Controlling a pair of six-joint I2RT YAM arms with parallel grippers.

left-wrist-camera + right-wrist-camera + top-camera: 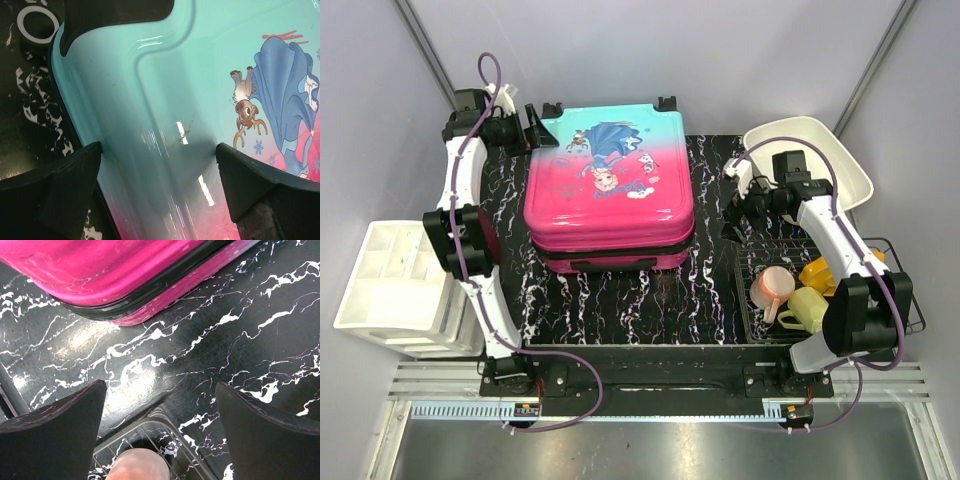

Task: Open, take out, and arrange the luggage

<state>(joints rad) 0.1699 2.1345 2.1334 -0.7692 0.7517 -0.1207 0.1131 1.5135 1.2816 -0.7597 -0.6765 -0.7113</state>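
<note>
Spanning the scene is a black desk point(710, 300) veined in white, closed in by plain grey walls point(640, 50). The luggage point(610, 190) lies flat and shut mid-desk, between the two tools, its teal end far and its pink end near. The left tool point(159, 147) hangs over the teal far-left corner with fingers spread wide, gripping nothing; whether it touches the shell is unclear. The right tool point(160, 385) is also spread wide and empty, poised over bare desk just right of the luggage's pink edge. A wire basket point(910, 300) with a pink cup point(772, 287) sits below and nearer than it. A white tub point(840, 150) stands beyond the right tool, and a white tray point(390, 270) sits well nearer than the left tool.
</note>
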